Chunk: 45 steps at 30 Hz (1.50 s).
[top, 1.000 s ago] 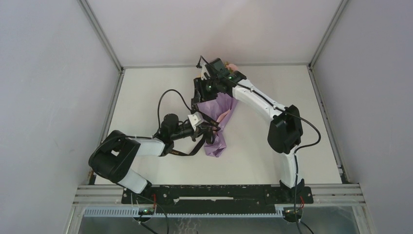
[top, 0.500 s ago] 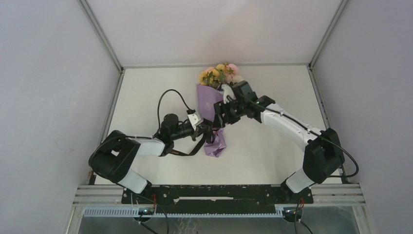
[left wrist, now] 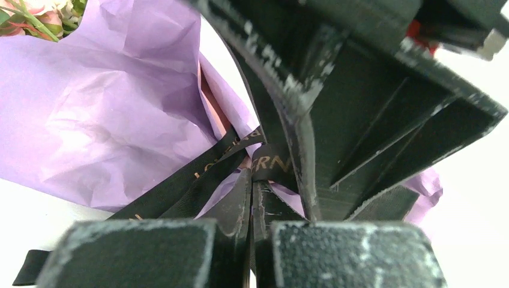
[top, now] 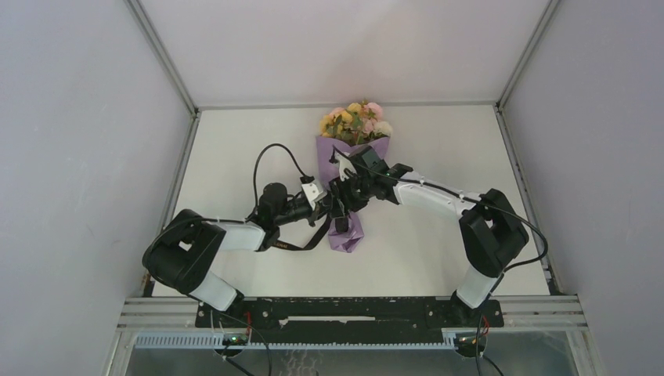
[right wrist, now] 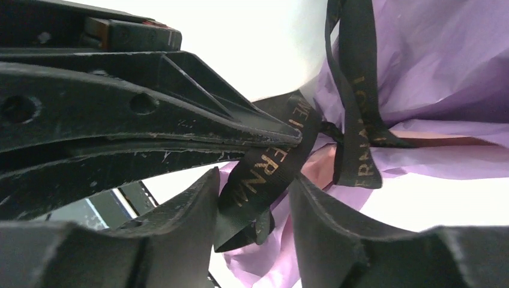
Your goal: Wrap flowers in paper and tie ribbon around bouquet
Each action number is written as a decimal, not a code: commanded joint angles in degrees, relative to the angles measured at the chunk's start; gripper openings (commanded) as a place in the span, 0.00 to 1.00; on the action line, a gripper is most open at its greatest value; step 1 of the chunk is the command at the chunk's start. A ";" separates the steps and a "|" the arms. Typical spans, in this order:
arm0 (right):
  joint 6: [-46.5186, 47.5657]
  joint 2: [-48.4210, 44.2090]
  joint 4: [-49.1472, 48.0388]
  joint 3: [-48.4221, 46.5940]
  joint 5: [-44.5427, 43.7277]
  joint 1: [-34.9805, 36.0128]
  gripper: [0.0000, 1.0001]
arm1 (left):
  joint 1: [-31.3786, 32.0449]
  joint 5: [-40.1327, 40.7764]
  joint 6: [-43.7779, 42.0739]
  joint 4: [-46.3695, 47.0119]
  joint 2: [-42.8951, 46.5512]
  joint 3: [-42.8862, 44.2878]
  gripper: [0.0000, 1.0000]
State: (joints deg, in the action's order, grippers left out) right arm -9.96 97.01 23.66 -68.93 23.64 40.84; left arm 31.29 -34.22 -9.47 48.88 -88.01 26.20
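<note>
I count one bunch of flowers [top: 356, 120], one sheet of lilac paper [top: 332, 159], one black ribbon [right wrist: 264, 174], and two arms, the left arm [top: 235, 233] and the right arm [top: 438, 196], on one table [top: 235, 157].

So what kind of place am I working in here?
Probably a lab test cell, not a florist's: plain grey walls in metal framing close in a white table, and the left arm and right arm are bolted to a rail at its near edge.
</note>
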 commanded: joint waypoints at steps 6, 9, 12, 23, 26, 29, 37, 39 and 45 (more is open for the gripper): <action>-0.02 -1.01 0.88 -0.17 2.70 -1.22 0.00 | 0.26 0.51 -0.20 2.67 1.34 -0.05 0.00; -0.51 -2.18 0.97 -0.16 4.07 -3.16 0.00 | 0.22 2.95 2.38 1.64 2.52 0.49 0.09; -0.85 -2.19 0.70 -0.16 5.85 -4.28 0.00 | -1.96 7.64 12.82 -6.49 5.67 3.63 0.59; -0.15 -2.22 0.16 -0.16 6.01 -4.22 0.00 | -14.42 9.15 17.59 -44.15 3.86 21.35 0.65; 0.08 -2.27 0.45 -0.16 6.05 -4.44 0.00 | -15.15 4.13 0.61 -53.77 0.45 29.88 0.72; 0.20 -2.08 0.51 -0.17 6.23 -4.59 0.00 | -15.69 -4.71 -32.80 -68.33 -1.20 38.56 0.75; 0.44 -1.17 -0.19 -0.16 6.65 -4.79 0.00 | -15.45 1.51 -83.71 -101.66 -14.74 53.93 0.73; 0.53 -1.06 -0.04 -0.16 7.01 -4.83 0.00 | -15.00 1.47 -79.04 -96.38 -16.42 54.21 0.65; 1.08 0.01 0.34 -0.16 7.88 -5.47 0.00 | -13.70 -0.95 -75.22 -88.52 -19.18 54.42 0.57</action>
State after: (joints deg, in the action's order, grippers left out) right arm -9.91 97.82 25.52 -68.73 30.11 36.05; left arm 16.51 -32.62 -81.87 -42.11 -107.35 78.17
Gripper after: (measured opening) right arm 0.007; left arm 0.578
